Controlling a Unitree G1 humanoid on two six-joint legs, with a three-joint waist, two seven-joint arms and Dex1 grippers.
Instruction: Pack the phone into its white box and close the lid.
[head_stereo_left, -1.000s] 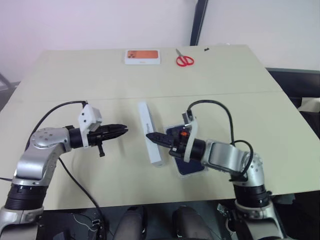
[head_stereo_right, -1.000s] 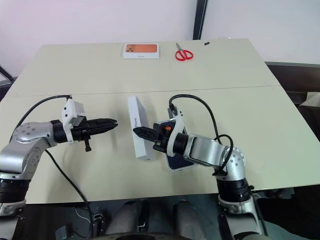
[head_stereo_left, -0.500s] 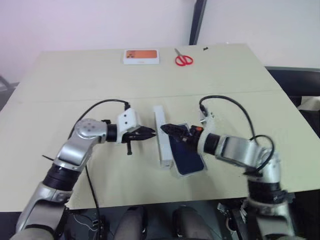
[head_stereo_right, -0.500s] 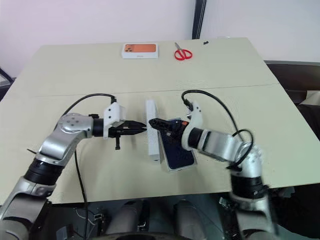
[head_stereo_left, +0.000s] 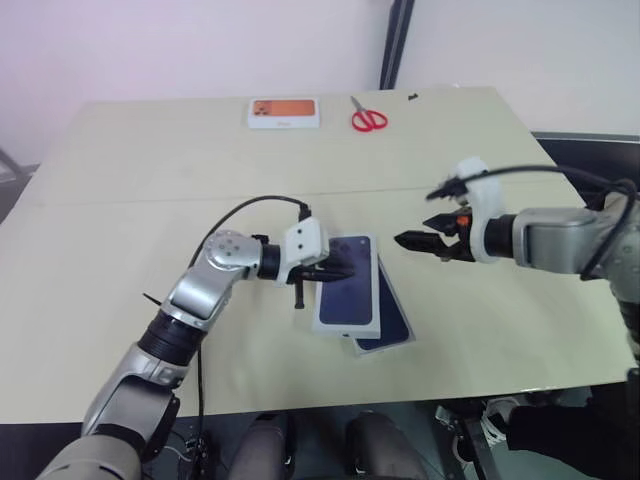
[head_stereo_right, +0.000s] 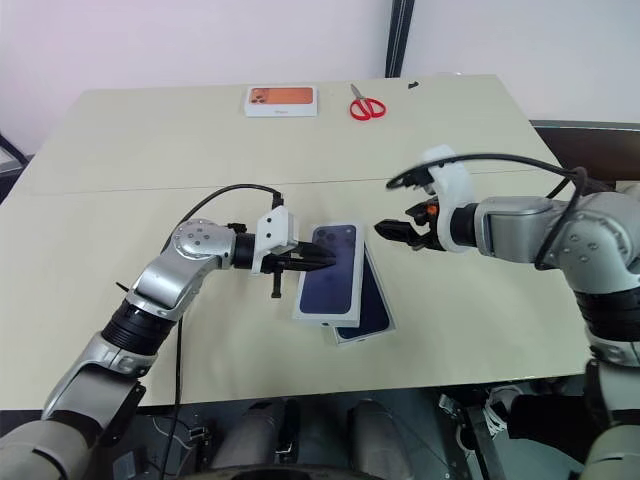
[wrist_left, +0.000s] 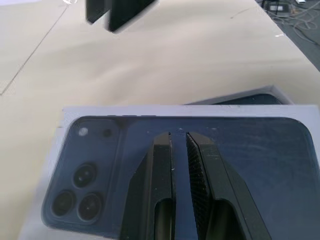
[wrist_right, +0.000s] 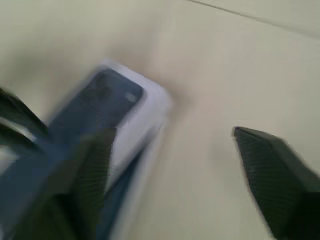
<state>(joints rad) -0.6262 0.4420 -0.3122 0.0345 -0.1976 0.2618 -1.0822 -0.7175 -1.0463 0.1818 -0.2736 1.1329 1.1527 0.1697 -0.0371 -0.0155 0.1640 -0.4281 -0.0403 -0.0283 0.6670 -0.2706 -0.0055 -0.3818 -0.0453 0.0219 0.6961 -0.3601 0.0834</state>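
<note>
Landmark: the lid (head_stereo_left: 349, 284), lying picture-side up near the front-middle of the table (head_stereo_left: 130, 200). It sits skewed over the white box (head_stereo_right: 372, 322), whose corner and dark contents stick out from under the lid's near-right side; lid not seated square. I take the dark surface under it for the phone (head_stereo_left: 395, 320).

Left gripper (head_stereo_right: 322, 262) is over the lid's left part, fingers (wrist_left: 161, 165) pressed nearly together, nothing between them, tips on or just above the printed picture; contact unclear.

Right gripper (head_stereo_left: 411, 240) is off the lid's far-right corner, apart from it, jaws spread, empty.

Far beyond the lid: orange-picture box (head_stereo_left: 285, 112) and red scissors (head_stereo_left: 368, 119), side by side at the table's back edge.
</note>
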